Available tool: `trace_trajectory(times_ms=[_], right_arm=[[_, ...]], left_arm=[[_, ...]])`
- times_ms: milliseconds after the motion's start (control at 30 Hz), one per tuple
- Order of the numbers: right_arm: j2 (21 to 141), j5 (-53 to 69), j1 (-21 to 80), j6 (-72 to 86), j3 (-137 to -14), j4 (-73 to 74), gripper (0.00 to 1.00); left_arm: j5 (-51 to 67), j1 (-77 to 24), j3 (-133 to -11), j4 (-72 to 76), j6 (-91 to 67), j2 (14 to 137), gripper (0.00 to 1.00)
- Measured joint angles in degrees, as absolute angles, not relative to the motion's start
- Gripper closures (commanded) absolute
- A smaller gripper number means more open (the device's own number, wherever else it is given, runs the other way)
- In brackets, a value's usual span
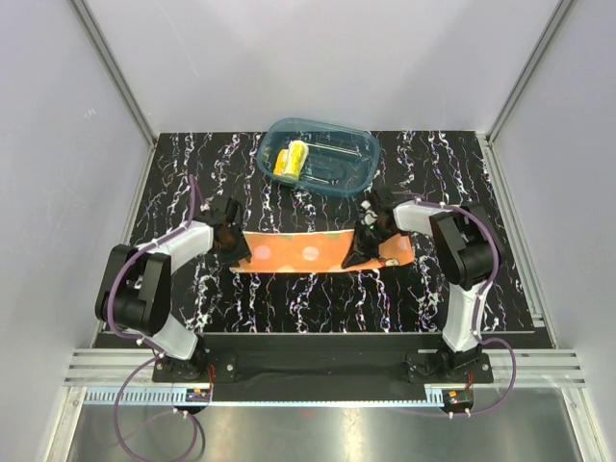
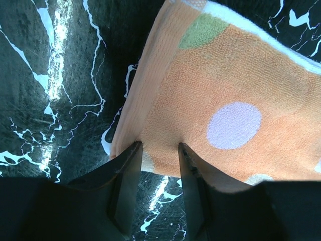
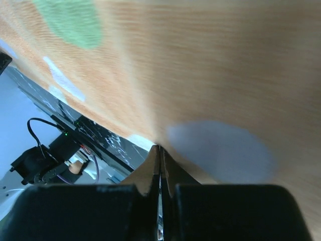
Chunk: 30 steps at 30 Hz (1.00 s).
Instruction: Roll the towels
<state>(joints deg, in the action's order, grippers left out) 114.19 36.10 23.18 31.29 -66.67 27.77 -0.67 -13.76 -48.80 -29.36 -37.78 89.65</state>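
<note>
The orange towel, with pale dots, lies stretched out flat across the middle of the marbled table. My left gripper is partly open at its left end, with the fingertips over the towel's near corner in the left wrist view. My right gripper is shut on the towel's right part. In the right wrist view the cloth fills the frame, blurred, with its edge at the shut fingertips. The yellow towel lies rolled inside the tub.
The teal translucent tub stands at the back centre of the black marbled table. White walls enclose the table on three sides. The arm bases sit on the rail at the near edge.
</note>
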Motion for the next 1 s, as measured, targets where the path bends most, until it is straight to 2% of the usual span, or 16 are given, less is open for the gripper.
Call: trace_trajectory(times_ms=[233, 467, 533, 567, 600, 633, 733, 900, 1000], right_arm=[[109.8, 33.9, 15.8, 28.0, -62.4, 31.2, 1.00], [105.1, 23.2, 11.5, 26.0, -61.4, 38.5, 1.00], [103.8, 17.9, 10.3, 26.2, -62.5, 42.2, 0.92], [103.1, 15.2, 9.9, 26.5, -63.4, 43.9, 0.85], [102.3, 12.8, 9.5, 26.8, -64.4, 45.2, 0.67], [101.2, 10.9, 9.4, 27.3, -65.4, 46.4, 0.58], [97.1, 6.5, 9.3, 27.7, -67.5, 48.3, 0.42], [88.9, 5.2, 9.2, 29.1, -66.6, 48.0, 0.39], [85.7, 6.1, 8.8, 30.3, -62.4, 46.6, 0.39]], left_arm=[[-0.7, -13.4, -49.3, -29.4, -38.1, 90.1, 0.59], [-0.7, -13.2, -49.4, -29.4, -38.2, 90.1, 0.59], [-0.7, -13.2, -49.4, -29.5, -38.2, 90.1, 0.59], [-0.7, -13.2, -49.4, -29.5, -38.2, 90.1, 0.59], [-0.8, -13.2, -49.5, -29.6, -38.2, 90.1, 0.59], [-0.9, -13.2, -49.6, -29.8, -38.2, 90.1, 0.59], [-1.5, -12.9, -50.0, -31.0, -37.8, 89.8, 0.55], [-1.8, -12.7, -54.4, -38.5, -35.2, 86.8, 0.46], [-2.2, -12.7, -58.8, -41.5, -32.5, 82.4, 0.45]])
